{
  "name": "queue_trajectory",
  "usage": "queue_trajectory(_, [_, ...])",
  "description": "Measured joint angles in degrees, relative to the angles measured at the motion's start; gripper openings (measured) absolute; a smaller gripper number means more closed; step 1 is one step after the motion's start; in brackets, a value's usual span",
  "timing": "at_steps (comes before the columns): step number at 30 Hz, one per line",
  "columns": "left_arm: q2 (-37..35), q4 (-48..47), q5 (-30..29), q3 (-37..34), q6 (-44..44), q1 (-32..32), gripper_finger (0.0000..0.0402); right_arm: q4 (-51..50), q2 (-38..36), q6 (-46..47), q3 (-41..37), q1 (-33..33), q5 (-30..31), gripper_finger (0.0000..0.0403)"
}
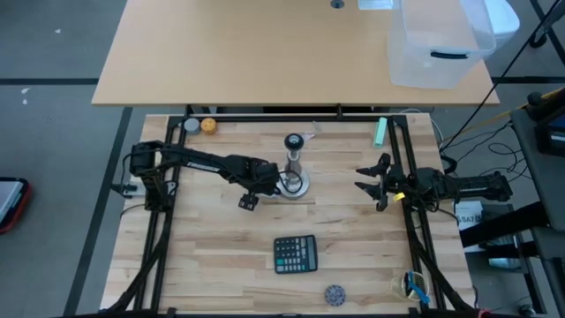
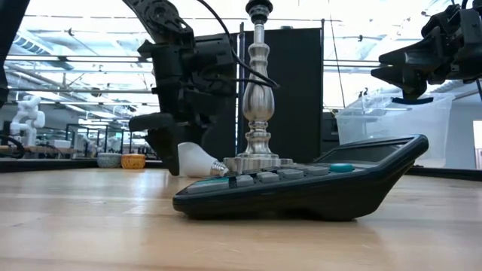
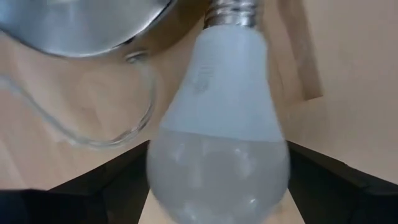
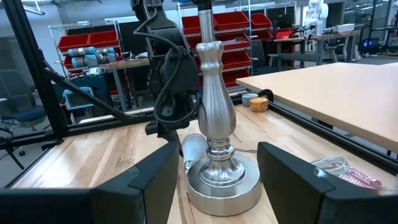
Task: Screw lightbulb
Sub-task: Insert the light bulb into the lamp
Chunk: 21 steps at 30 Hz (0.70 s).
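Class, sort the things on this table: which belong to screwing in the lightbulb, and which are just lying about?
Belongs to the job:
lightbulb
lamp stand
left gripper

Lying about:
calculator
orange ball
green item

Lightbulb (image 3: 217, 130) lies between the open left tool's fingers (image 3: 106, 186), screw base beside silver stand base (image 3: 81, 25)

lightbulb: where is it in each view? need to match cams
High: hidden under the left gripper.
Low: lightbulb lying on the table, beside the metal stand.
Left wrist: fills centre.
Right wrist: behind the stand's base.
Shared landmark: the metal stand.
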Motion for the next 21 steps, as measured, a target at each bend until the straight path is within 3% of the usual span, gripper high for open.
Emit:
queue_trajectory(9, [0.0,1.9,1.7,0.0,-0.5,-0.9,0.0335,0.0,0.0,0.1,0.0,0.0,0.0,0.0212])
queue_trajectory(17, [0.0,-0.1,1.7,0.0,-1.1,-0.9,0.0277,0.0,0.0,0.1,0.0,0.0,0.0,0.0212])
queue_trajectory(21, [0.0,-0.1,1.7,0.0,-1.2,-0.9,0.0269,0.0,0.0,0.2,0.0,0.0,0.0,0.0212])
